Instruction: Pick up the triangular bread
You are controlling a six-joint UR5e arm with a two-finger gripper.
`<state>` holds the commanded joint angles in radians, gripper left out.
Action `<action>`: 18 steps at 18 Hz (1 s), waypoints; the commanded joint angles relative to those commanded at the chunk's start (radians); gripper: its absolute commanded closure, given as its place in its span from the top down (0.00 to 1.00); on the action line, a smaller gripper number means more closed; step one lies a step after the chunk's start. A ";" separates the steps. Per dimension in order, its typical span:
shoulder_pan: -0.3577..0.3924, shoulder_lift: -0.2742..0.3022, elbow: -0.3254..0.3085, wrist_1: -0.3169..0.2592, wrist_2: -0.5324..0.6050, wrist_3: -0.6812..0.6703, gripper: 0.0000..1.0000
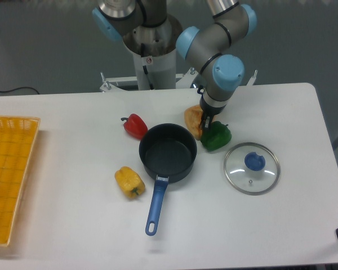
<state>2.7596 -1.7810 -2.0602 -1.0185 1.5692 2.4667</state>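
The triangular bread (192, 119) is an orange-tan crusty wedge lying on the white table just behind the right rim of the black pot. My gripper (204, 123) is lowered at the bread's right side. One dark finger (207, 120) shows between the bread and a green bell pepper (216, 136). The wrist hides the other finger, but the jaws are about half open; I cannot tell whether they hold the bread.
A black saucepan (168, 153) with a blue handle stands in the middle. A red bell pepper (136, 125) lies to its left and a yellow bell pepper (129, 181) at front left. A glass lid (252, 168) lies to the right. A yellow basket (8, 180) sits at the left edge.
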 joint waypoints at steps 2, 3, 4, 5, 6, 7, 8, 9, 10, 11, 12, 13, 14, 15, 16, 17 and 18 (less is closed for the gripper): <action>-0.003 0.000 0.002 0.000 0.000 -0.008 0.44; -0.005 0.000 0.005 0.000 0.000 -0.020 0.43; -0.006 0.000 0.012 -0.002 0.000 -0.023 0.43; -0.006 0.000 0.017 -0.005 0.000 -0.025 0.43; -0.006 0.000 0.022 -0.012 0.000 -0.025 0.43; -0.006 0.002 0.031 -0.032 0.000 -0.025 0.43; -0.006 0.003 0.040 -0.049 0.000 -0.025 0.43; -0.006 0.005 0.052 -0.067 0.000 -0.029 0.43; -0.008 0.006 0.060 -0.083 0.000 -0.034 0.43; -0.008 0.008 0.063 -0.087 0.000 -0.037 0.43; -0.009 0.012 0.066 -0.092 0.000 -0.037 0.43; -0.011 0.014 0.072 -0.104 0.000 -0.038 0.43; -0.012 0.018 0.077 -0.121 0.000 -0.040 0.43; -0.012 0.023 0.081 -0.130 0.000 -0.043 0.43; -0.011 0.026 0.086 -0.140 0.000 -0.043 0.43; -0.011 0.028 0.094 -0.155 0.000 -0.044 0.43; -0.012 0.031 0.104 -0.175 0.000 -0.045 0.43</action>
<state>2.7474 -1.7503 -1.9559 -1.1932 1.5693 2.4222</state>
